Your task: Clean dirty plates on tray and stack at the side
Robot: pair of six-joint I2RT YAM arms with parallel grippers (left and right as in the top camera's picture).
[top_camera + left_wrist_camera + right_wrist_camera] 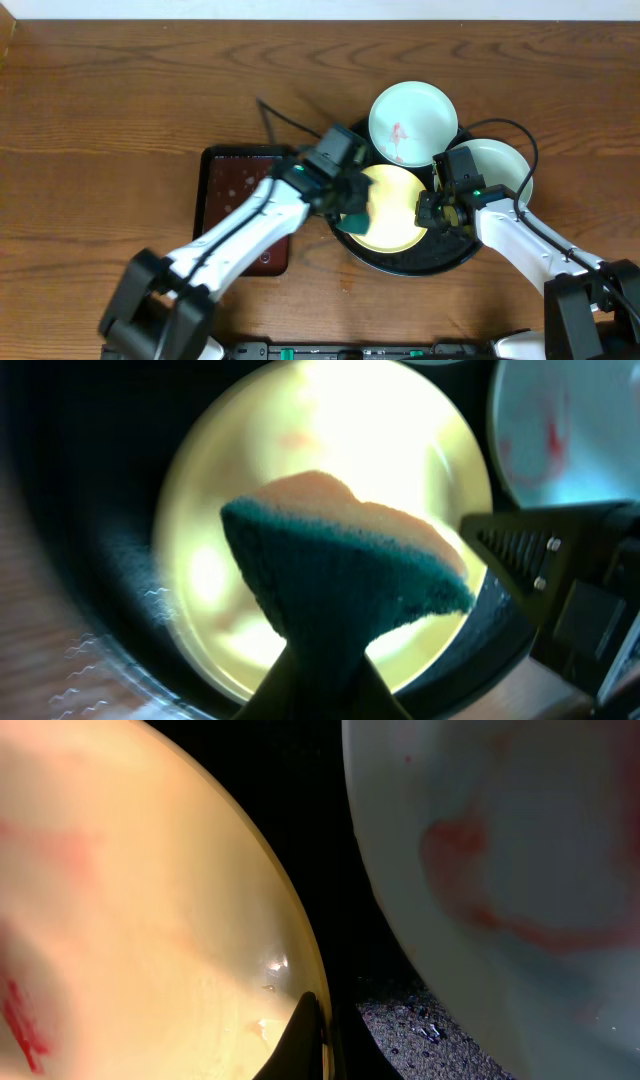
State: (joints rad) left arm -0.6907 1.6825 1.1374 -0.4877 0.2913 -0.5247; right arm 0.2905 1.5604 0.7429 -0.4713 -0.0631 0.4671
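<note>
A pale yellow plate (pixel 395 200) lies in the round black tray (pixel 410 264). My left gripper (pixel 350 212) is shut on a green and orange sponge (pixel 354 218) over the plate's left part. In the left wrist view the sponge (pixel 340 560) hangs above the yellow plate (pixel 300 440). My right gripper (pixel 428 212) is shut on that plate's right rim; the right wrist view shows its fingers (pixel 305 1035) pinching the rim of the yellow plate (pixel 130 900), which has red smears. A mint plate (pixel 412 122) with a red smear sits at the back, another mint plate (pixel 505 165) to the right.
A small rectangular dark-brown tray (pixel 240 195) lies left of the black tray, under my left arm. Brown wood tabletop (pixel 120 120) spreads to the left and back. A black cable (pixel 285 118) runs behind the left arm.
</note>
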